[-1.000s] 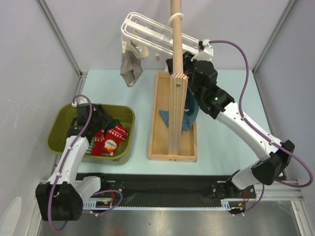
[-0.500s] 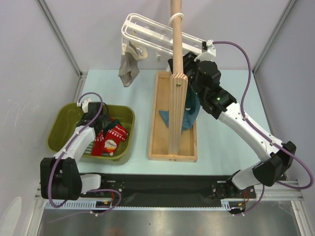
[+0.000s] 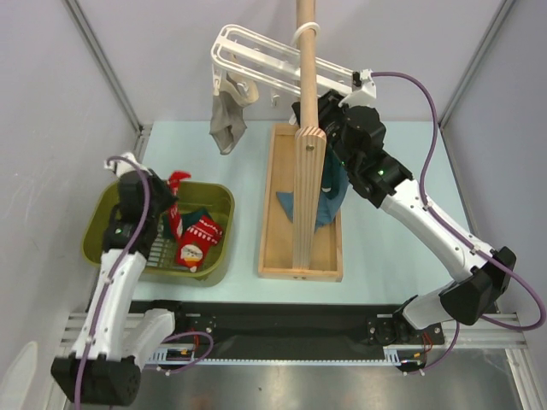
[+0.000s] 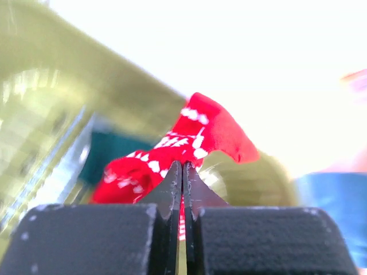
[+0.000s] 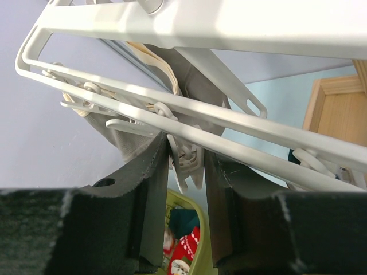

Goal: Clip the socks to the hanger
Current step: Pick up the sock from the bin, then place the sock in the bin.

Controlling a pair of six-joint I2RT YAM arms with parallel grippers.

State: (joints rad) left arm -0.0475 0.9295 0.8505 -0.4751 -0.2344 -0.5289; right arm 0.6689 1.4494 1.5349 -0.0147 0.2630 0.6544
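1. Your left gripper (image 4: 182, 169) is pressed together on a fold of one red sock (image 4: 200, 129). It holds the sock up above the olive bin (image 3: 98, 231), with the fabric trailing down towards the bin.
2. Your right gripper (image 5: 184, 172) is up at the hanger (image 3: 256, 51), which hooks onto the pole of the wooden stand (image 3: 301, 171). Its jaws sit either side of a white clip peg (image 5: 186, 157) under the slats. They look pressed onto the peg, though you cannot tell from here whether the peg's mouth is open.
3. Done so far, as far as you can see:
   - A grey-beige sock (image 3: 226, 124) hangs from the hanger's far left end.
   - A blue garment (image 3: 329, 196) hangs beside the stand, just below your right arm. Its attachment is hidden.
   - No red or teal sock is on the hanger yet.
4. Left in the bin are a second red sock (image 3: 198, 239) and a dark teal sock (image 3: 195, 215), lying beside each other.
5. Judged overall, you are early in the task. The held sock has to cross the counter (image 3: 393, 171) to the peg, well apart from it now. Then the remaining socks need the same pick and clip.
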